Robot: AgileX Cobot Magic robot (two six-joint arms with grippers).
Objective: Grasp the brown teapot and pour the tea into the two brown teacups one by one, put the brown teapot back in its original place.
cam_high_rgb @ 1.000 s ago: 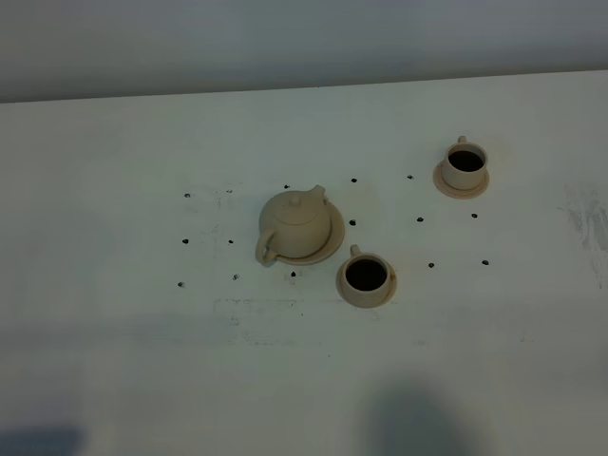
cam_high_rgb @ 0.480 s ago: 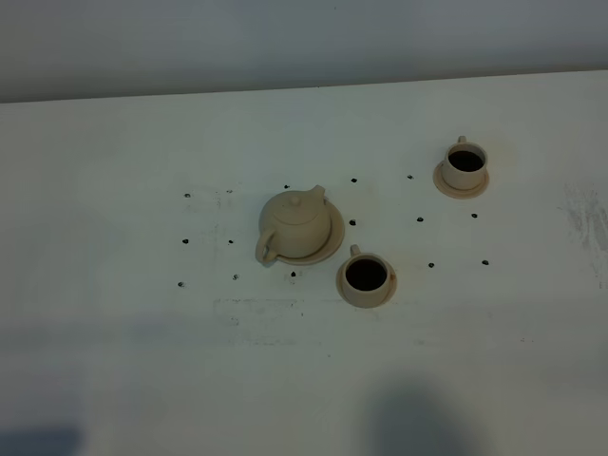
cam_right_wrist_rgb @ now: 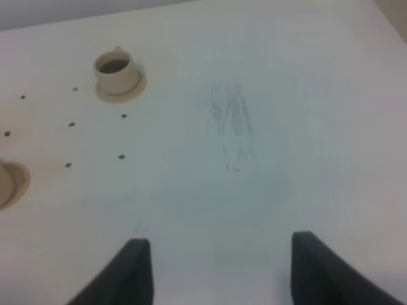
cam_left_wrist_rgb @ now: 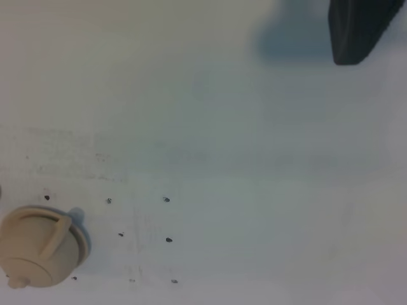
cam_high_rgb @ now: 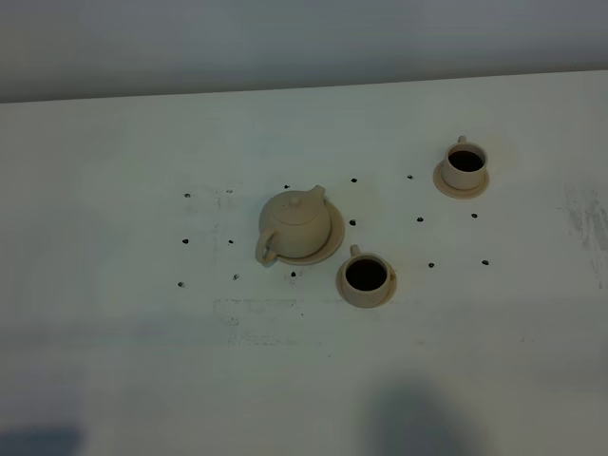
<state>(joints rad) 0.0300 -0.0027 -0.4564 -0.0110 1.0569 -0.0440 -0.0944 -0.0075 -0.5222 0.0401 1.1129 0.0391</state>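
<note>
Seemingly nothing is grasped: the pale beige-tan ceramic teapot (cam_high_rgb: 293, 226) sits on its flat round tray (cam_high_rgb: 334, 242). Right gripper (cam_right_wrist_rgb: 216, 270) fingers spread, empty; left fingers' state unclear. Next: reach its loop handle.

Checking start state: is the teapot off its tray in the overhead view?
No, the teapot sits on the tray, lid on, with neither end effector near it.

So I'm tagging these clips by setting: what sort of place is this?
Likely a robot test bench, not a home: a bare white table with small dark dots marking positions, a plain wall behind, and only a teapot on its tray and two dark-filled teacups.
</note>
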